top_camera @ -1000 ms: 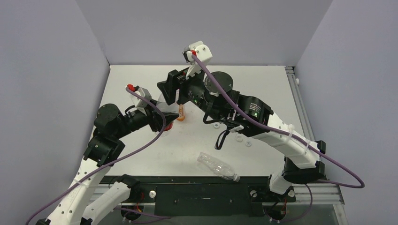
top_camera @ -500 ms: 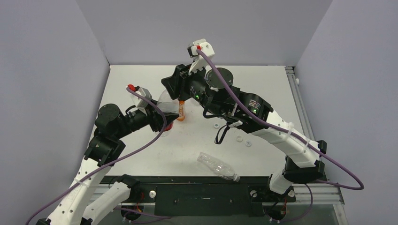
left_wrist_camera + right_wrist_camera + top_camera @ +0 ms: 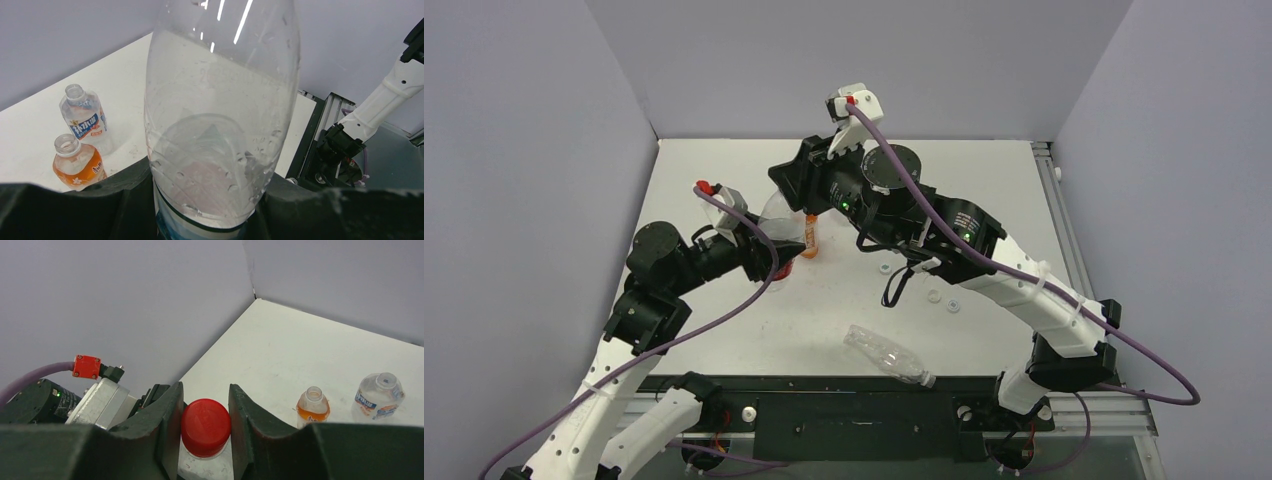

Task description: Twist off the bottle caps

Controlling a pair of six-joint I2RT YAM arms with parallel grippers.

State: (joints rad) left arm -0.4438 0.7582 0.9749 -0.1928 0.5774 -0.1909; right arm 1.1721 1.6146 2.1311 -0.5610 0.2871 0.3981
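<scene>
Right pincer tight on red cap, left pincer tight round bottle, capless bottles beyond

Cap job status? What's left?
Done: the orange bottle and labelled clear bottle stand open; white caps lie loose on the table. In hand: left gripper clamps the big clear bottle, right gripper shut on its red cap. Left: twisting that cap off.

Glossy red plastic cap, clear plastic bottle.
The bottle's wall is smooth and shiny; the white table looks matt.
</scene>
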